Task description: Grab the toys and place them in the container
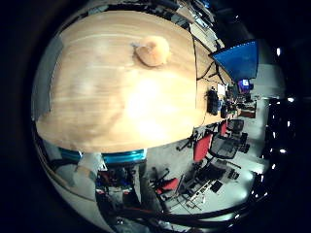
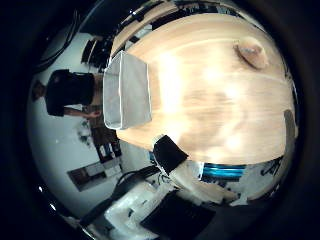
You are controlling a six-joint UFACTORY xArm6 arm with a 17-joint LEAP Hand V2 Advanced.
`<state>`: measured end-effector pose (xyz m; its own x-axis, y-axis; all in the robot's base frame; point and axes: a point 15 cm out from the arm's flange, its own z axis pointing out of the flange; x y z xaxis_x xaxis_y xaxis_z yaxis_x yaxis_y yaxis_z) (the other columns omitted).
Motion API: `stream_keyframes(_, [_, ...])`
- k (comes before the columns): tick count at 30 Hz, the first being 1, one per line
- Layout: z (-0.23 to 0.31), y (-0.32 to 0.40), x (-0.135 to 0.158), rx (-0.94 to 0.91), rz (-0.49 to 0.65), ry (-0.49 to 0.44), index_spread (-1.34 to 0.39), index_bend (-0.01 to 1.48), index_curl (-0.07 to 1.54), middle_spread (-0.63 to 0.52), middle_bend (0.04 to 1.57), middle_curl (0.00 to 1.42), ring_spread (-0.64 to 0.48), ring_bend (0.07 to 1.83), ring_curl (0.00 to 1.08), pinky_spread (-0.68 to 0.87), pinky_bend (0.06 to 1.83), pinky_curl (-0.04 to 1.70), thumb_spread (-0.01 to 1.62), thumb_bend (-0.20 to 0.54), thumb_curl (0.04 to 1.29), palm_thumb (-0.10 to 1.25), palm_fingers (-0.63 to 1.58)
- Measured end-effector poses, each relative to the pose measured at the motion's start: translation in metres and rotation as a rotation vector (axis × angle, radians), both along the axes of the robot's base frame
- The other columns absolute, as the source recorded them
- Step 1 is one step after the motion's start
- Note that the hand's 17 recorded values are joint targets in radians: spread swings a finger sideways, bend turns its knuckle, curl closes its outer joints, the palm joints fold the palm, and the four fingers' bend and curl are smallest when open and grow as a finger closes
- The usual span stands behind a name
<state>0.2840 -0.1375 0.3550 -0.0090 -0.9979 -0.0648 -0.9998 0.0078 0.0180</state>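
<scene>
A round tan plush toy [image 1: 151, 50] lies on the light wooden table [image 1: 117, 97], far from the palm. In the right thumb side palm view the same toy [image 2: 252, 52] lies near the table's far corner. A grey rectangular container [image 2: 125, 88] stands at the opposite end of the table, well away from the toy. My hand [image 2: 165, 175] is high above the table near its edge. Its white and black fingers [image 2: 168, 152] reach into the view, look relaxed and touch nothing.
Past the table's edge stand red office chairs [image 1: 202, 146] and a blue screen [image 1: 238, 58]. A dark object [image 1: 212, 100] sits beside the table's side. A teal thing shows past the table's edge.
</scene>
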Motion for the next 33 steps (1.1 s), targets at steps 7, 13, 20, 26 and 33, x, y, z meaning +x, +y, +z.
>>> stream_keyframes(7, [-0.016,0.001,-0.002,0.01,0.0,0.015,-0.45,0.18,0.35,-0.09,0.19,0.32,0.01,0.22,0.25,0.37,0.33,0.25,1.09,-0.023,0.26,0.25,0.31])
stream_keyframes(13, [-0.011,-0.018,0.004,-0.016,-0.037,-0.015,-0.45,0.17,0.34,-0.09,0.19,0.33,0.0,0.24,0.25,0.37,0.32,0.25,1.09,-0.021,0.26,0.25,0.33])
stream_keyframes(20, [-0.019,-0.037,0.024,-0.015,-0.062,-0.021,-0.45,0.17,0.34,-0.1,0.19,0.33,-0.01,0.25,0.25,0.36,0.31,0.25,1.09,-0.02,0.27,0.26,0.34])
stream_keyframes(26, [-0.032,-0.069,0.055,-0.026,-0.1,-0.039,-0.45,0.17,0.33,-0.11,0.2,0.33,-0.02,0.25,0.25,0.36,0.32,0.25,1.07,-0.022,0.27,0.27,0.34])
stream_keyframes(33, [-0.039,-0.116,0.103,-0.022,-0.151,-0.035,-0.44,0.16,0.32,-0.1,0.19,0.33,-0.01,0.26,0.26,0.36,0.33,0.26,1.06,-0.025,0.27,0.27,0.3])
